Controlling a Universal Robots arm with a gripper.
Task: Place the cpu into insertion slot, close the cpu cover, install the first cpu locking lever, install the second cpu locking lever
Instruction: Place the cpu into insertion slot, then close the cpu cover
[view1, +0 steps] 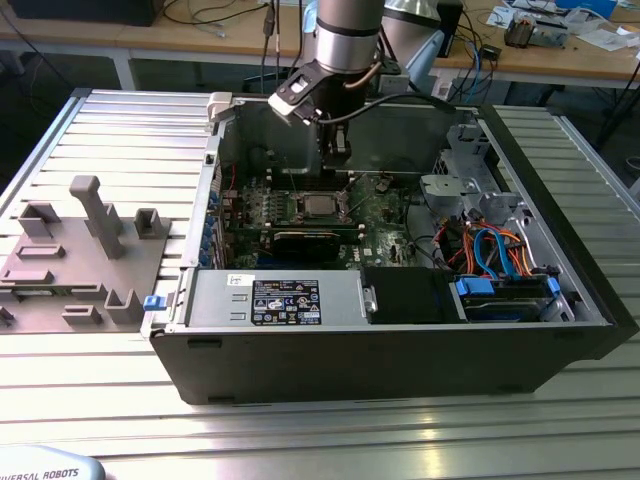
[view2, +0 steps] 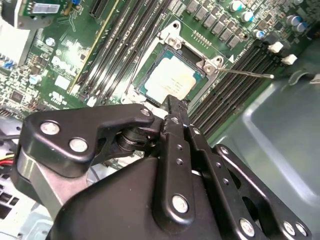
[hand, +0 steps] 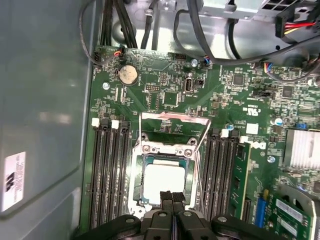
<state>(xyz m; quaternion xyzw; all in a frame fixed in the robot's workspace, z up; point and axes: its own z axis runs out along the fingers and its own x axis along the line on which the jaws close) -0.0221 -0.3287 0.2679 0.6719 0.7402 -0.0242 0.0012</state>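
Note:
The cpu lies flat in the insertion slot, its pale metal top facing up; it also shows in the second wrist view as the cpu. The cpu cover stands flipped open at the slot's far end, with green board visible through its window. One thin locking lever sticks out sideways from the socket corner, and a lever rod slants beside the cover. My gripper is shut, empty, its tips over the near edge of the chip. In the exterior view the gripper hangs just above the socket.
Long black memory slots flank the socket on both sides. The grey case wall rises close by. A finned heatsink, cables, the power supply and a drive bay with blue cables crowd the case. A grey fixture plate lies outside it.

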